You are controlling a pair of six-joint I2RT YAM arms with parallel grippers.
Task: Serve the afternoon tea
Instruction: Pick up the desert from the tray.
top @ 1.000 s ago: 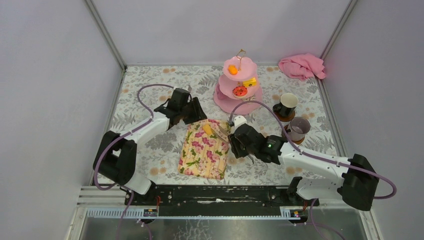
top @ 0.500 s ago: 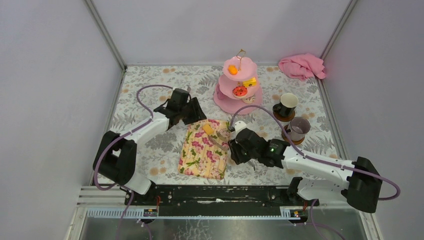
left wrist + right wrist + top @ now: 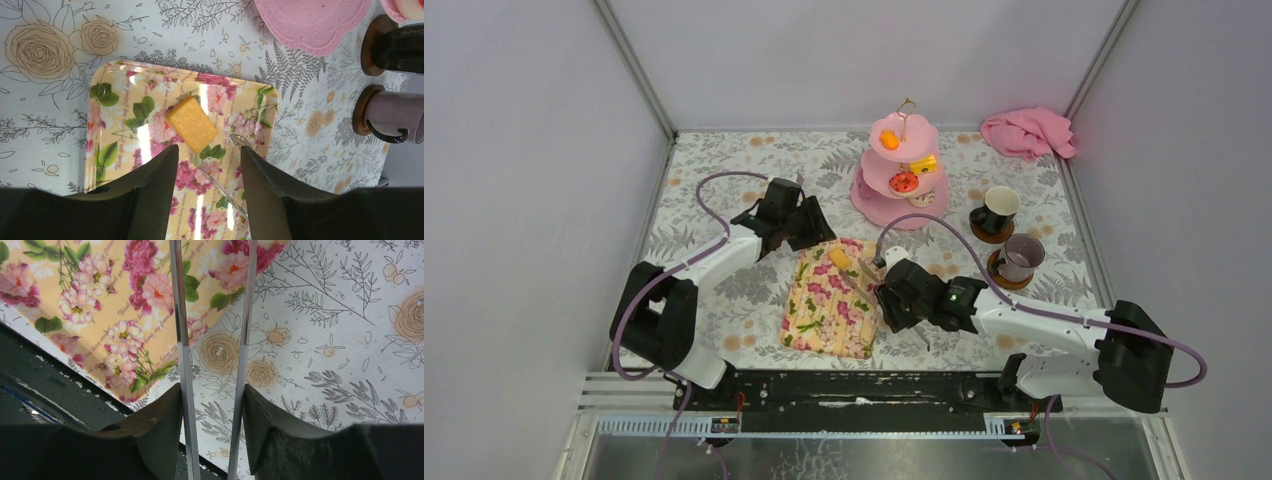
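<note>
Your right gripper (image 3: 212, 405) pinches metal tongs (image 3: 178, 330) over the corner of the tray (image 3: 75, 270). You're fetching the yellow cake (image 3: 192, 124) for the stand (image 3: 879, 212); next, bring the tips around it.

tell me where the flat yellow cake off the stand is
Top view: the flat yellow cake lies at the far end of the floral tray, mid-table, just right of the left gripper.

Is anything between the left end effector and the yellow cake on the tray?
Nothing covers the yellow cake; it lies bare on the floral tray in front of the open left end effector. Only the tongs, held by the right end effector, have a tip close beside it.
</note>
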